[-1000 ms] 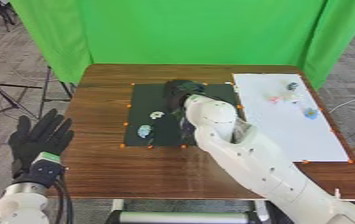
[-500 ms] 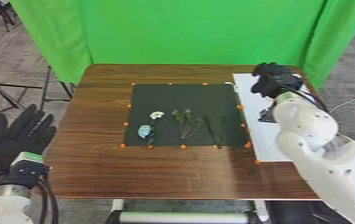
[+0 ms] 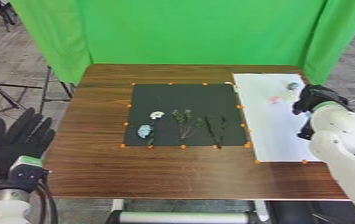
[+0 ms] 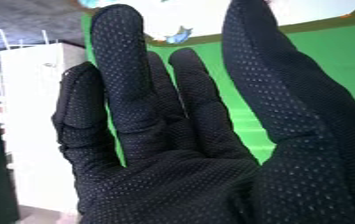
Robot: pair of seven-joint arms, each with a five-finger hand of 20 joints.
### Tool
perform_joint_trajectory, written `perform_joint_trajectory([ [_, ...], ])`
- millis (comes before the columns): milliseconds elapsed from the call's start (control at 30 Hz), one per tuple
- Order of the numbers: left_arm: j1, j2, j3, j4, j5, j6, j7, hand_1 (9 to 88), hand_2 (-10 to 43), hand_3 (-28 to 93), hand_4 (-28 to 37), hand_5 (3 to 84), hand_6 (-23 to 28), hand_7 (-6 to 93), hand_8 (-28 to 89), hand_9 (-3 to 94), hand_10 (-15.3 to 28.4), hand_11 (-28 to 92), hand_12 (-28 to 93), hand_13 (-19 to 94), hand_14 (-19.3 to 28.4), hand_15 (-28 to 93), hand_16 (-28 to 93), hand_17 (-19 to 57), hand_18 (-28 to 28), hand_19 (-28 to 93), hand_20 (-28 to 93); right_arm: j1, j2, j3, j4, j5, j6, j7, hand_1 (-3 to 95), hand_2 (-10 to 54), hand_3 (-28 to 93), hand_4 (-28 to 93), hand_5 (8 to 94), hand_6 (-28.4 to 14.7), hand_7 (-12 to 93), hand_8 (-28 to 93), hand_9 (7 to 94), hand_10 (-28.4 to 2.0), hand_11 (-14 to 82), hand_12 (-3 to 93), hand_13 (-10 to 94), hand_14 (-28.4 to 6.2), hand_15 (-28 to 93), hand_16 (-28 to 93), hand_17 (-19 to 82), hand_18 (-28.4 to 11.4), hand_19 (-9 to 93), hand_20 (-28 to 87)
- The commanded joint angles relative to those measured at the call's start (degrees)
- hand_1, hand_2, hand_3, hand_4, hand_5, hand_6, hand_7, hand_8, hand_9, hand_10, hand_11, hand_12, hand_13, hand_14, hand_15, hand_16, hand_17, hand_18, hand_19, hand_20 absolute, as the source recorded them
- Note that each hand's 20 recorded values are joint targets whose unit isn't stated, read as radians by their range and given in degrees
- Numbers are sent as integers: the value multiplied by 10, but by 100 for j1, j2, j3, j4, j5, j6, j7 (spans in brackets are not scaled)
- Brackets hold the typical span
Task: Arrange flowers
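In the head view my left hand (image 3: 18, 142) rests open, palm up, beside the table's left edge. My right hand (image 3: 317, 100) is over the right edge of the white sheet (image 3: 276, 132). The right wrist view shows that right hand (image 4: 169, 180) with straight, spread fingers and nothing held. On the dark mat (image 3: 178, 97) lie a white flower (image 3: 157, 115), a light blue flower (image 3: 144, 131), green sprigs (image 3: 187, 124) and dark green leaves (image 3: 216, 130). A pink flower (image 3: 275, 100) and a grey-blue flower (image 3: 292, 86) are on the white sheet.
Small orange markers (image 3: 183, 146) line the mat and the sheet on the brown table (image 3: 102, 170). A green curtain (image 3: 196, 35) hangs behind it. A black tripod (image 3: 5, 92) stands at the far left.
The right hand has gone from over the dark mat to the white sheet, then on to its right edge, uncovering the mat's flowers and sprigs. The left hand has shifted slightly leftward.
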Motion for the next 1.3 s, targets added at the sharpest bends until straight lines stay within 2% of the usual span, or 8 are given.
perform_joint_trajectory([
  [33, 229, -67, -44, -73, -29, -3, 51, 234, 116, 717, -283, 363, 73, 177, -110, 302, 128, 216, 81, 208, 134, 343, -97, -53, 102, 245, 70, 5, 78, 161, 342, -16, -267, 227, 538, -95, 743, -279, 496, -57, 134, -130, 450, -140, 98, 83, 653, -100, 544, 315, 335, -249, 848, 331],
  [100, 250, -72, -57, -68, -39, 10, 67, 235, 116, 716, -283, 363, 73, 177, -111, 302, 129, 217, 81, 208, 134, 343, -97, -53, 102, 245, 70, -20, 46, 149, 542, -116, 154, 145, 524, -95, 752, -280, 491, -66, 125, -127, 441, -140, 101, 80, 657, -104, 554, 311, 338, -250, 849, 331],
  [233, 233, -97, -33, -67, -40, 57, 20, 235, 116, 716, -283, 362, 73, 178, -111, 302, 128, 216, 81, 208, 134, 342, -97, -52, 101, 244, 70, 47, 41, 65, 817, -131, 140, 162, 475, -95, 772, -282, 464, -71, 120, -124, 430, -141, 104, 74, 659, -118, 591, 246, 340, -249, 853, 330],
  [333, 237, -110, -47, -117, -61, 272, -32, 236, 118, 713, -283, 362, 73, 179, -111, 302, 129, 217, 81, 209, 135, 345, -97, -53, 102, 245, 71, 62, 18, 59, 986, 184, 109, 94, 452, -95, 777, -281, 468, -63, 125, -125, 431, -140, 106, 75, 652, -126, 586, 225, 338, -248, 853, 330],
  [367, 260, -113, -56, -107, -86, 212, -3, 237, 118, 714, -283, 364, 74, 179, -112, 302, 130, 218, 82, 209, 136, 347, -97, -53, 101, 245, 71, 75, 6, 40, 1042, 190, 62, 19, 448, -95, 777, -281, 471, -61, 125, -125, 433, -139, 105, 75, 650, -127, 582, 221, 337, -248, 852, 330],
  [667, 243, -103, -9, -126, -185, 318, 73, 238, 123, 714, -283, 368, 76, 184, -113, 307, 132, 226, 81, 211, 137, 355, -100, -56, 103, 257, 72, 19, -95, -28, 1166, 229, 409, -148, 463, -95, 791, -281, 466, -51, 140, -133, 454, -126, 109, 78, 644, -119, 548, 227, 311, -243, 819, 335],
  [1033, 217, -98, 14, -137, -217, 361, 70, 238, 122, 716, -283, 372, 79, 186, -115, 309, 133, 232, 77, 213, 139, 364, -103, -54, 102, 259, 69, 115, -91, -169, 1117, 51, 1117, -165, 458, -95, 796, -283, 425, -87, 129, -127, 403, -169, 117, 79, 642, -112, 560, 248, 323, -238, 828, 337],
  [1300, 224, -96, 12, -140, -219, 349, 81, 239, 122, 715, -283, 372, 79, 188, -115, 310, 134, 235, 76, 213, 138, 365, -105, -55, 103, 261, 68, 230, -94, -229, 1166, 144, 1014, -462, 464, -95, 794, -283, 425, -76, 136, -127, 401, -146, 127, 71, 636, -108, 573, 250, 323, -233, 831, 336],
])
